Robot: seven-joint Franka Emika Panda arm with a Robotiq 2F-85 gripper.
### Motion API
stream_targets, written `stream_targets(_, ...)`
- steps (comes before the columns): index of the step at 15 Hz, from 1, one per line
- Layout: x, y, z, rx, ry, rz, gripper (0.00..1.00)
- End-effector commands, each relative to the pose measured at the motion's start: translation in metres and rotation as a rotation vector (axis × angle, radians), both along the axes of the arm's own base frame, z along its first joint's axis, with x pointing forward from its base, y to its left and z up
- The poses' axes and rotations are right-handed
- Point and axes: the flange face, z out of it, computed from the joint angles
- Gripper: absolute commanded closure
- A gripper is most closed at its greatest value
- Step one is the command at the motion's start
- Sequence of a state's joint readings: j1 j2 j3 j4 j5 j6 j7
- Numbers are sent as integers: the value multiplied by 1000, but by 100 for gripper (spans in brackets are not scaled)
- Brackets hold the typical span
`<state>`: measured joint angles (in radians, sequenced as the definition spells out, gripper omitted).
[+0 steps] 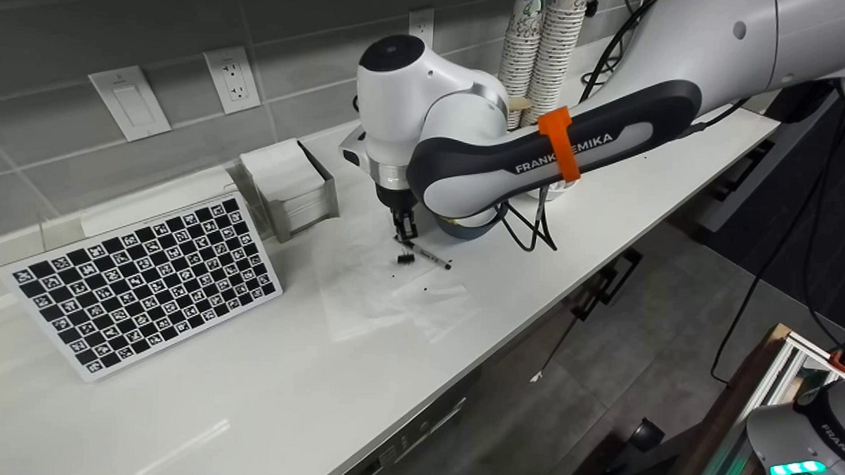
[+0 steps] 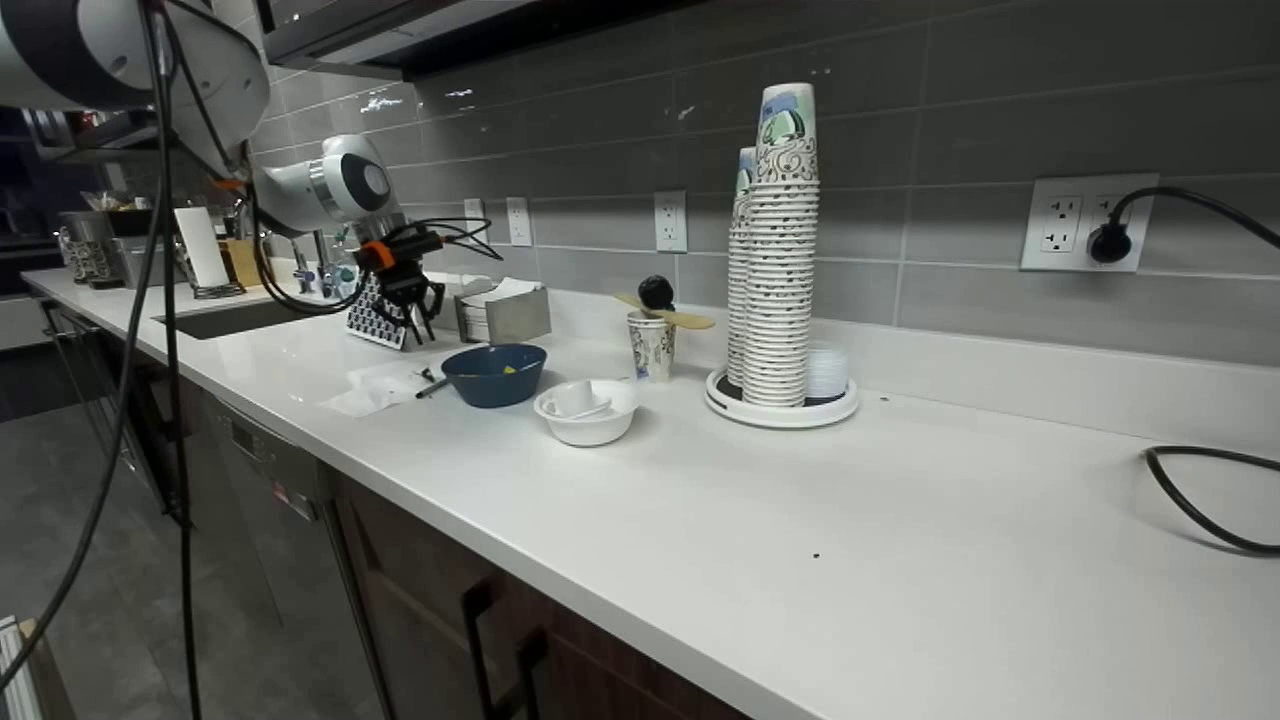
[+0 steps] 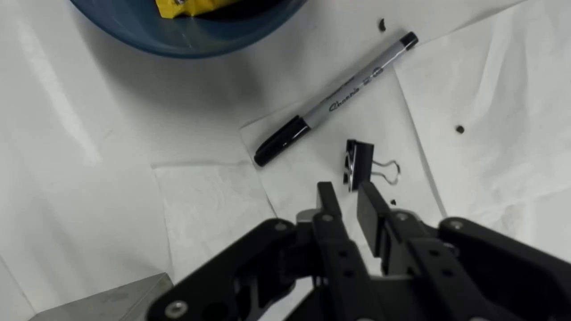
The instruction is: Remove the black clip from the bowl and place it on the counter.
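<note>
The black clip (image 3: 361, 162) lies on white paper on the counter, its wire handle to the right in the wrist view. In an exterior view it is a small dark spot (image 1: 405, 259) just below the gripper. The dark blue bowl (image 3: 200, 42) stands apart from the clip, with a yellow packet (image 3: 189, 6) inside; it also shows in both exterior views (image 1: 465, 230) (image 2: 492, 378). The white counter (image 1: 304, 395) runs beneath. My gripper (image 3: 345, 189) points down above the clip, partly open, nothing between its fingers. The right finger overlaps the clip's near end in the wrist view.
A grey marker with a black cap (image 3: 339, 96) lies between clip and bowl. A metal napkin holder (image 1: 294, 198) and a checkered board (image 1: 154, 284) stand near the wall. A white dish (image 2: 590, 425) and stacked paper cups (image 2: 785, 290) are beyond the bowl.
</note>
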<state>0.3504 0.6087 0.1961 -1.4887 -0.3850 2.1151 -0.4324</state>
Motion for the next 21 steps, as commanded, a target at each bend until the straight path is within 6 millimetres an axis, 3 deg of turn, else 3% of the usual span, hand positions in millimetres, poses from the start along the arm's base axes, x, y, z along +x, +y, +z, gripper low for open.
stream_targets(1,13,-9,12,-8,41,15,47)
stream_targets(5,13,-39,54,8,84,-33,20)
stream_targets(8,1,-83,79,45,153,-31,1)
stream_targets(14,-63,-155,97,231,315,-101,0)
stream_targets(20,-146,-170,120,312,279,-436,0)
stream_targets(21,-109,-164,111,273,320,-348,0)
